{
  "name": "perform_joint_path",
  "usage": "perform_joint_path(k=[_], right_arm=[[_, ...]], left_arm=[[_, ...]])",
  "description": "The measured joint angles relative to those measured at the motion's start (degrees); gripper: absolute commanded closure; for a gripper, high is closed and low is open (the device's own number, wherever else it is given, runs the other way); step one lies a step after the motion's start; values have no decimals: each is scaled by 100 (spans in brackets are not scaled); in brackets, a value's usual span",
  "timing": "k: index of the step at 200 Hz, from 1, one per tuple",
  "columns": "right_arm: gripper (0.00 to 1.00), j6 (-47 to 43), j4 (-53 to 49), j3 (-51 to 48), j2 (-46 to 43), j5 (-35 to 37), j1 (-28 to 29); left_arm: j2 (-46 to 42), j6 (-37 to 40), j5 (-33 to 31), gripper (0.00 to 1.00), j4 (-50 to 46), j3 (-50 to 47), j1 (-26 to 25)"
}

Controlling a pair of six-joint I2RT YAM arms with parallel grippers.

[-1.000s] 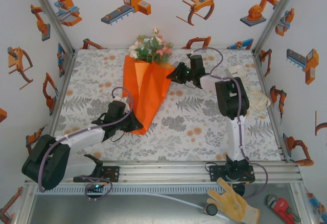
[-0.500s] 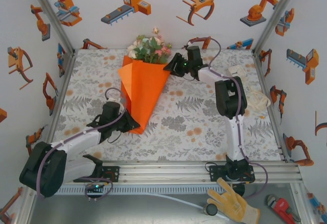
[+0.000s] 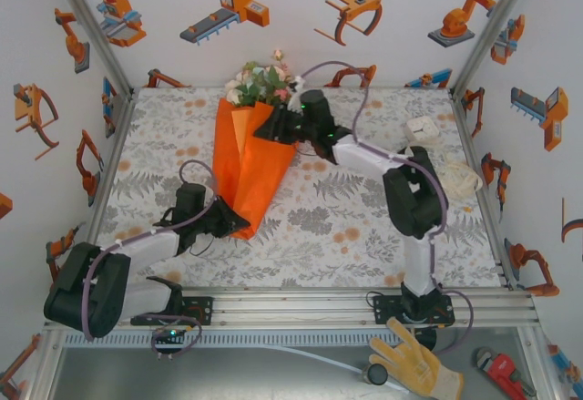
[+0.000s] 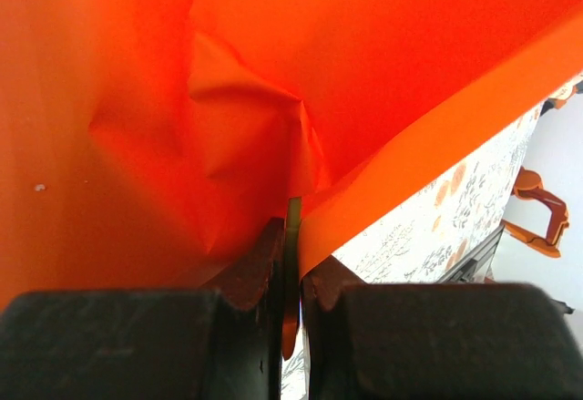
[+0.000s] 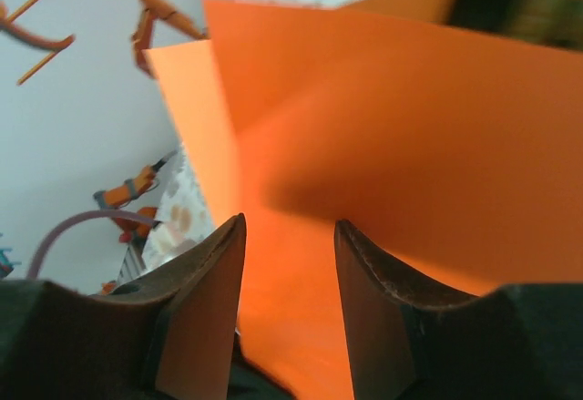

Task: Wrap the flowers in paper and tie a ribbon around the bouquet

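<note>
Bouquet (image 3: 248, 149) on the patterned tabletop (image 3: 355, 227), left of the middle, with its narrow tip toward the near edge and its wide end toward the back wall. The flowers (image 3: 264, 81), pink, white and cream among green leaves, stick out of that wide end. The paper (image 5: 392, 145) is bright orange and folded into a cone with a few long creases.

The left pincer (image 3: 230, 221) sits at the tip of the cone. In the left wrist view its two dark fingers (image 4: 264, 263) are drawn narrow and pinch the crumpled lower edge of the paper, with a thin green strip caught in the slit between them.

The right pincer (image 3: 271, 127) reaches across to the upper right side of the bouquet, just below the blossoms. In the right wrist view its jaws stand apart with a flat fold of orange paper filling the gap. Whether either finger (image 5: 205, 300) touches the sheet I cannot tell.

The ribbon (image 3: 460, 179) lies as a loose cream bundle near the right wall, well apart from the bouquet. A small white box (image 3: 421, 129) sits behind it.
</note>
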Motion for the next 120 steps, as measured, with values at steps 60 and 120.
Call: perform_joint_path(k=[60, 120], right_arm=[[61, 44, -66, 1248, 1672, -221, 289], [35, -103, 50, -1117, -216, 535, 251]], left_arm=[[-227, -2, 28, 82, -87, -87, 168], [-376, 654, 245, 83, -216, 20, 114]])
